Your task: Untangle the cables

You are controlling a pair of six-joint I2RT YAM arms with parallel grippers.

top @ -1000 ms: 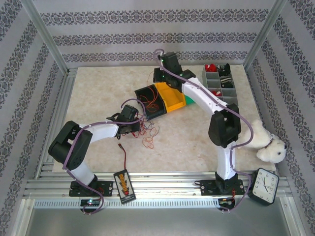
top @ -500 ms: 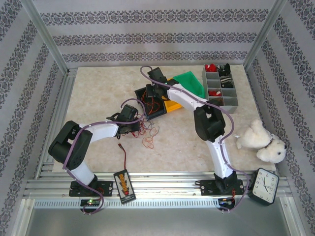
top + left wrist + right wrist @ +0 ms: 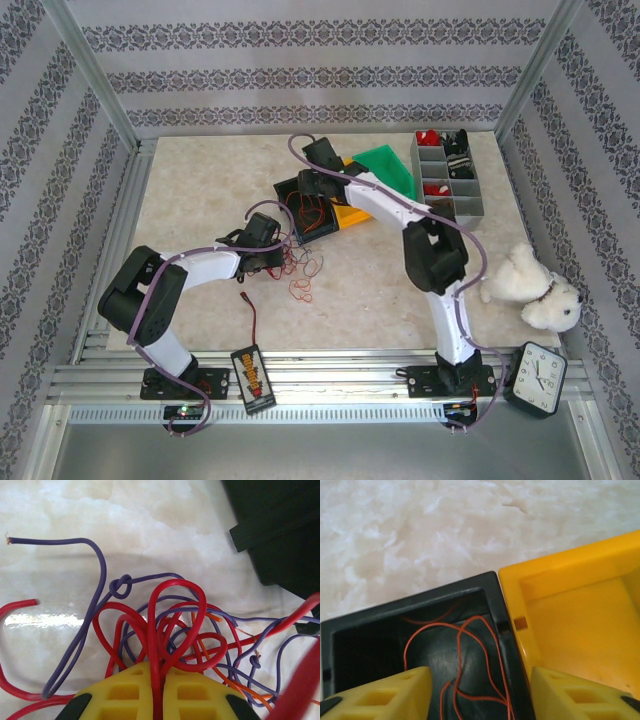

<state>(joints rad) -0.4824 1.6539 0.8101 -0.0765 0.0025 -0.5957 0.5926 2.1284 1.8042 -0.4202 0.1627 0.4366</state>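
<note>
Cables tangled beside black bin, yellow bin adjoining

A pale, marble-patterned table. Near its middle, a loose tangle of thin red, orange and purple cables lies on the bare surface. Just beyond sits a black bin, with a yellow bin touching its right side and a green bin further right. A grey compartment tray stands far right. A white plush toy lies at the right edge.
</note>
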